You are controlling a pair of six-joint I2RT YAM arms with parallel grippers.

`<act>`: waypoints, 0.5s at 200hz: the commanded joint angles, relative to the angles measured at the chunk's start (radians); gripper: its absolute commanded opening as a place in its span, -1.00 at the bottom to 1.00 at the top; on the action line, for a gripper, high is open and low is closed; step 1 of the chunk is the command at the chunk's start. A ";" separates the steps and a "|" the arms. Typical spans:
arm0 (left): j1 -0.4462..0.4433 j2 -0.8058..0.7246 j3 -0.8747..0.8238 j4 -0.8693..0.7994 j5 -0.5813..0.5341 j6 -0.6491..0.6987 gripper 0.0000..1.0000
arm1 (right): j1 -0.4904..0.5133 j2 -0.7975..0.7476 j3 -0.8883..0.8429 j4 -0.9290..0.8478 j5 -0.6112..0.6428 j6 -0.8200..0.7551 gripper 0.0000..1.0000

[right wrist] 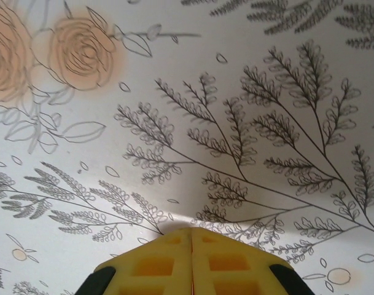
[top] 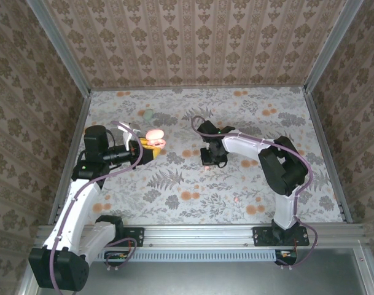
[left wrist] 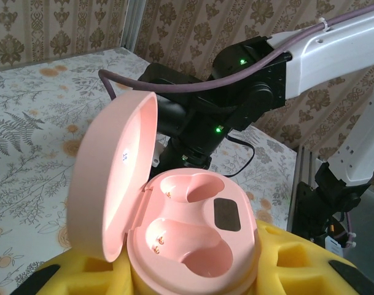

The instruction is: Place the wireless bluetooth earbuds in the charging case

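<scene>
Holding pink charging case [left wrist: 196,236], lid up.
Both wells empty; left gripper [left wrist: 187,278] clamps it, right gripper [right wrist: 191,263] closed on nothing.

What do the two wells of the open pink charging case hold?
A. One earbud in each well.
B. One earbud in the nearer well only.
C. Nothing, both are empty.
C: the charging case is open and both its wells are bare pink inside, nothing seated.

charging case [left wrist: 199,246] wells: open from above | lid [left wrist: 113,178]: upright, walls one side | right arm [left wrist: 248,80]: close behind | table [top: 285,117]: open far right
</scene>
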 commanded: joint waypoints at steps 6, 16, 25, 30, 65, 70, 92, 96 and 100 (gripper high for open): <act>-0.007 -0.003 0.008 -0.012 -0.001 0.036 -0.83 | -0.011 -0.016 0.012 -0.062 0.035 -0.012 -0.85; -0.008 -0.005 0.010 -0.018 -0.004 0.041 -0.83 | -0.014 -0.047 -0.004 -0.067 0.045 0.010 -0.81; -0.008 -0.005 0.011 -0.020 -0.007 0.045 -0.83 | -0.015 -0.077 -0.020 -0.073 0.052 0.037 -0.57; -0.007 -0.003 0.011 -0.020 -0.008 0.046 -0.83 | -0.015 -0.092 -0.030 -0.076 0.052 0.055 -0.45; -0.008 0.015 0.009 0.003 -0.005 0.046 -0.83 | 0.001 -0.181 -0.132 0.015 -0.032 0.201 -0.17; -0.008 0.018 0.008 0.010 -0.003 0.043 -0.83 | 0.008 -0.187 -0.145 0.032 -0.041 0.217 -0.14; -0.011 0.028 0.008 0.024 0.006 0.037 -0.83 | 0.024 -0.173 -0.174 0.083 -0.049 0.247 -0.10; -0.011 0.029 0.008 0.023 0.007 0.037 -0.83 | 0.023 -0.164 -0.174 0.085 -0.051 0.248 -0.10; -0.010 0.028 0.009 0.021 0.008 0.037 -0.83 | 0.023 -0.155 -0.173 0.085 -0.052 0.250 -0.10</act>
